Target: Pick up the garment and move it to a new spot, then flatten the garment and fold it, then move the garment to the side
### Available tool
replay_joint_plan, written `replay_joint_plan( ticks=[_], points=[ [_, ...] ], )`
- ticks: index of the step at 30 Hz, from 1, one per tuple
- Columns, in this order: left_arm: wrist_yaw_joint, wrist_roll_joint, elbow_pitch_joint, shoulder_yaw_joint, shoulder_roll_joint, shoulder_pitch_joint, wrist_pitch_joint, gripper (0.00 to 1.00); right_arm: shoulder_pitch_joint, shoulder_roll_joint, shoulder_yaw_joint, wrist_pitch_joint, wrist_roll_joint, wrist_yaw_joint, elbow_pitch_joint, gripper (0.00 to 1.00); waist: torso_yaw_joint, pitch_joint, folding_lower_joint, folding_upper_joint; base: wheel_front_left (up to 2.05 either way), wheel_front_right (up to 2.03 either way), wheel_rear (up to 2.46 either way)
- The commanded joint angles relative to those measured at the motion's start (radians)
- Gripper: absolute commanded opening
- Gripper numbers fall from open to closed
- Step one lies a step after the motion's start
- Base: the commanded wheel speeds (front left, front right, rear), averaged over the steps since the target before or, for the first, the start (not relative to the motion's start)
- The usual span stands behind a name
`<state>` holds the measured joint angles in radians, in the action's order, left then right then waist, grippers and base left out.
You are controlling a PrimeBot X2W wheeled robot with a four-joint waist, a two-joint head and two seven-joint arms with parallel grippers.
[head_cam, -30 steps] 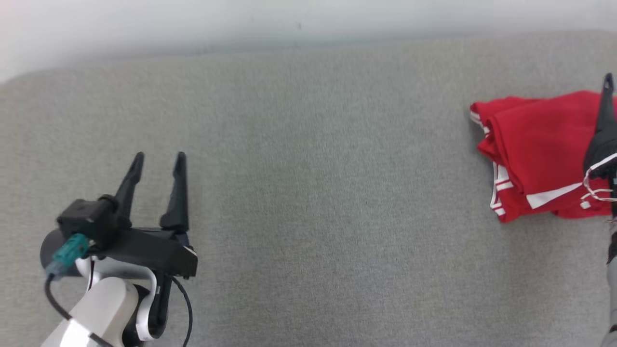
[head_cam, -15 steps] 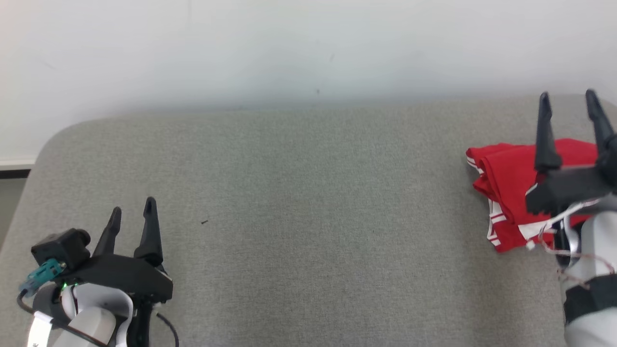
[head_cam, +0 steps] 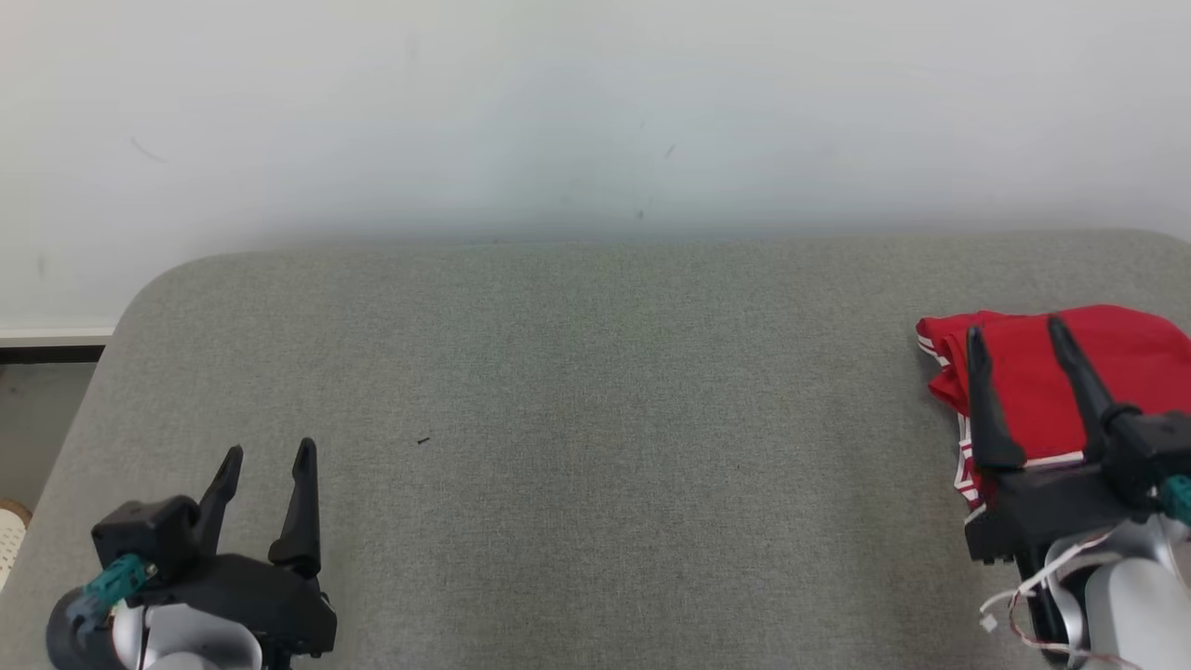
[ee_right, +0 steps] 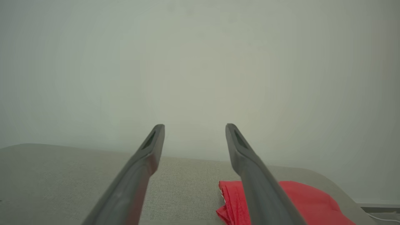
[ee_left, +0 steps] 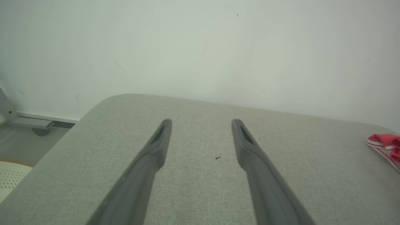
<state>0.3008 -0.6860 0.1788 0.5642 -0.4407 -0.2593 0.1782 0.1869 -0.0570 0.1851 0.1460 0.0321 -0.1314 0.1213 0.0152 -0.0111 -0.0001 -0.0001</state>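
A folded red garment [head_cam: 1033, 391] with white stripes lies at the right edge of the grey padded table [head_cam: 595, 447]. Its edge shows far right in the left wrist view as the garment [ee_left: 386, 145], and low in the right wrist view as the garment [ee_right: 300, 200]. My right gripper [head_cam: 1016, 335] stands open at the lower right, fingers raised in front of the garment, nothing between them. My left gripper [head_cam: 268, 454] is open at the lower left, over bare table, far from the garment. Both wrist views show spread fingers, the left gripper [ee_left: 201, 121] and the right gripper [ee_right: 193, 126].
A pale wall [head_cam: 595, 121] rises behind the table's far edge. The table's rounded left corner [head_cam: 158, 279] drops to a floor with a skirting strip [ee_left: 40, 118] and a cream perforated object [ee_left: 11, 178]. A tiny dark speck [head_cam: 423, 440] lies on the cloth surface.
The head camera has tilted up, showing more wall. My right gripper has drawn back from above the garment to the lower right. The left gripper has stayed open near the lower left.
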Motion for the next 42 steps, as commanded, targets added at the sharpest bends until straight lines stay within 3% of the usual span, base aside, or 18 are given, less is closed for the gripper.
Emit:
replay_joint_plan(
  ticks=[1, 6, 16, 26, 34, 42],
  points=[
    [0.006, 0.012, -0.006, -0.001, -0.008, 0.014, 0.009, 1.0, -0.017, 0.003, -0.002, -0.005, 0.004, 0.001, -0.01, 1.0, 0.0, 0.0, 0.0001, 0.0001, 0.0, 0.0, 0.0],
    [0.011, 0.016, -0.03, -0.014, -0.002, 0.051, 0.049, 1.0, -0.076, 0.005, -0.019, -0.018, 0.036, 0.001, -0.041, 1.0, 0.003, 0.002, 0.0001, 0.0001, 0.0, 0.0, 0.0],
    [-0.033, 0.049, -0.039, -0.074, 0.038, 0.13, 0.088, 1.0, -0.139, 0.005, -0.024, 0.011, 0.119, 0.001, -0.017, 1.0, 0.011, 0.001, 0.0001, 0.0001, 0.0, 0.0, 0.0],
    [-0.17, 0.159, -0.082, -0.222, 0.133, 0.195, 0.088, 1.0, -0.125, 0.005, -0.016, 0.017, 0.136, 0.001, 0.03, 1.0, 0.018, -0.004, 0.0001, 0.0001, 0.0, 0.0, 0.0],
    [-0.26, 0.211, -0.062, -0.273, 0.183, 0.224, 0.088, 1.0, -0.126, 0.005, -0.022, 0.012, 0.14, 0.001, 0.036, 1.0, 0.017, -0.005, 0.0001, 0.0001, 0.0, 0.0, 0.0],
    [-0.281, 0.248, -0.021, -0.308, 0.201, 0.227, 0.088, 1.0, -0.133, 0.005, -0.033, 0.01, 0.144, 0.001, 0.049, 1.0, 0.019, 0.002, 0.0001, 0.0001, 0.0, 0.0, 0.0]
  ],
)
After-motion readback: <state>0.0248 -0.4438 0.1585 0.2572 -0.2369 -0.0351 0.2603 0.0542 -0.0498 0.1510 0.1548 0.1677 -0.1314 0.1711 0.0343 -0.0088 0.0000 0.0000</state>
